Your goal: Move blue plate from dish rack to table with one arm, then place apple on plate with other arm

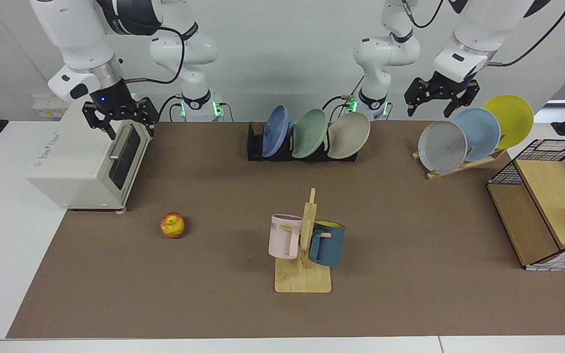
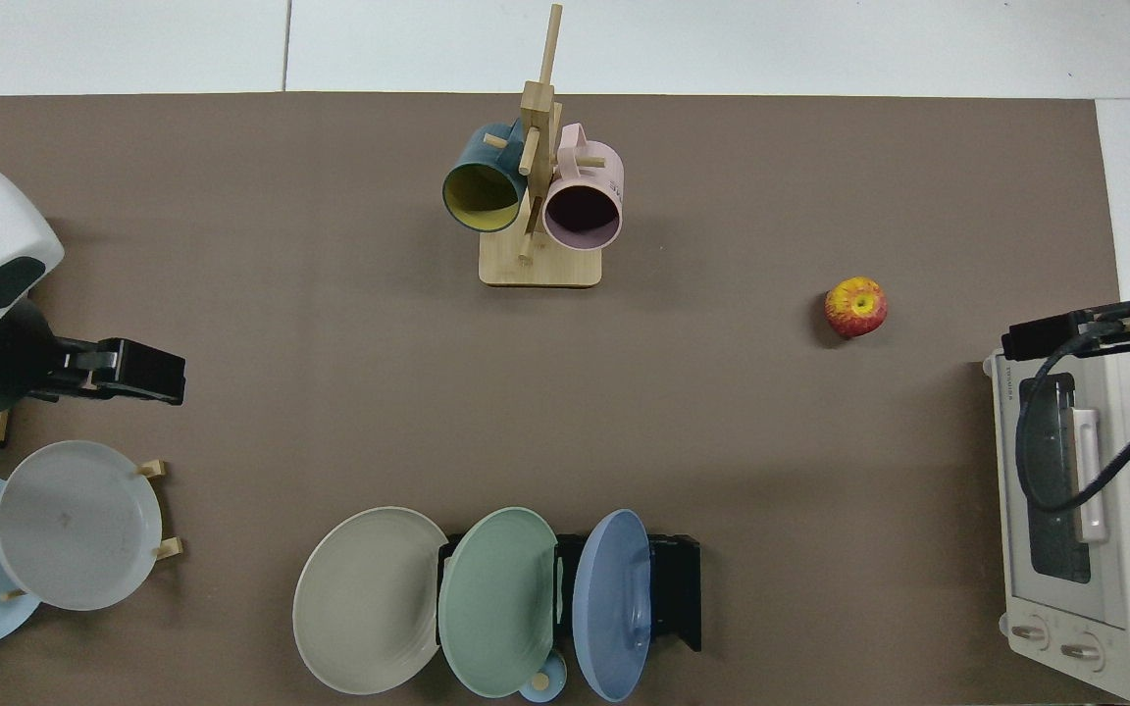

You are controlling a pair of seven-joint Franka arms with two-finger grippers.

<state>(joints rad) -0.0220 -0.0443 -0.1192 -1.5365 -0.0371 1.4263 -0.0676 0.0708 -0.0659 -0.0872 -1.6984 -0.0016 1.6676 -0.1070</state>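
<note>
Neither step of the task has begun: the blue plate (image 1: 275, 131) stands on edge in the black dish rack (image 1: 255, 147), at the rack's end nearest the toaster oven (image 1: 89, 157), with a green plate (image 1: 309, 133) and a beige plate (image 1: 348, 136) leaning in the slots beyond it. The left gripper (image 1: 441, 99) hangs high, fingers spread wide and empty, above the grey plate (image 1: 442, 147) of the wooden slanted rack (image 1: 464, 164); from there the blue plate is well off toward the table's middle and lower, past the other two racked plates. The right gripper (image 1: 119, 119) is also spread and empty, poised above the toaster oven's front top edge, with the apple (image 1: 172, 225) below it and out toward the table's near edge, apart on the brown mat. I judge the next move to be a reach for the plate's upper rim, and either claw would have to come down from above, since the green plate crowds one face. The plate's other face is open, which favours the right arm. The table (image 1: 410, 220) has a broad bare stretch between rack and mug stand (image 1: 303, 255) for setting it flat. The stand's upright peg and hanging mugs are the only obstacle near that path. The apple has free room all round.
</note>
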